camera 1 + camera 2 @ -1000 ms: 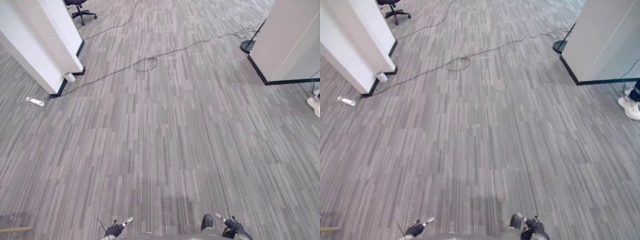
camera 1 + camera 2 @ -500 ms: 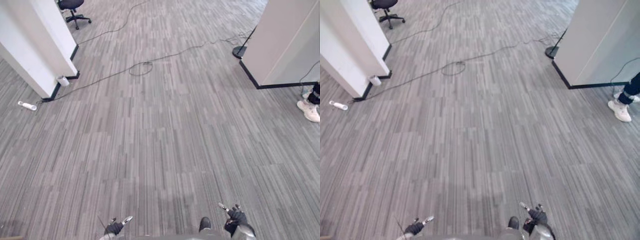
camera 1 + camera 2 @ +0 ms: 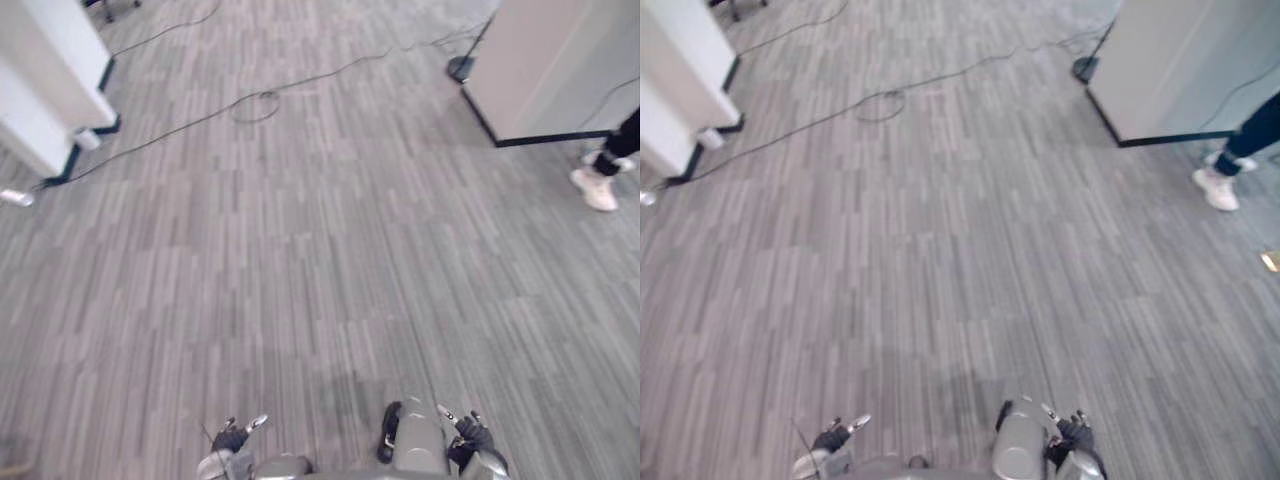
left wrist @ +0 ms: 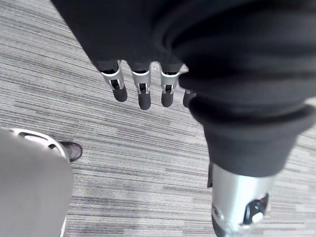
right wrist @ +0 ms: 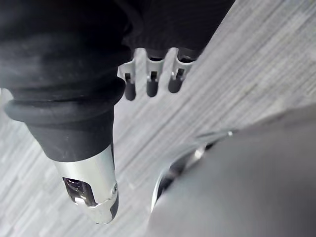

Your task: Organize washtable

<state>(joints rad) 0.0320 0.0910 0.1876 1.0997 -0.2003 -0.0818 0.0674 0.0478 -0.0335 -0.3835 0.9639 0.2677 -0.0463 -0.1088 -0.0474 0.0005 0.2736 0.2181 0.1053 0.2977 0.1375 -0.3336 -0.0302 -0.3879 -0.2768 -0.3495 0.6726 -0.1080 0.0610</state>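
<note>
step: we judge approach | left robot hand (image 4: 143,94), right robot hand (image 5: 152,85): fingers relaxed, empty, low over the floor (image 3: 320,250) | washtable: where it stands we cannot tell | handling, grip spot: unjudgeable yet

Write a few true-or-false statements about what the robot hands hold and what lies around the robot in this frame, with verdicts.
1. The left robot hand hangs over the carpet with relaxed fingers and holds nothing. True.
2. The right robot hand is curled round a bottle. False: its fingers are relaxed and it holds nothing.
3. A person's white shoe shows on the robot's right, near the foot of a pale partition. True.
4. A washtable stands directly ahead of the robot. False: striped grey carpet stretches ahead of it.
</note>
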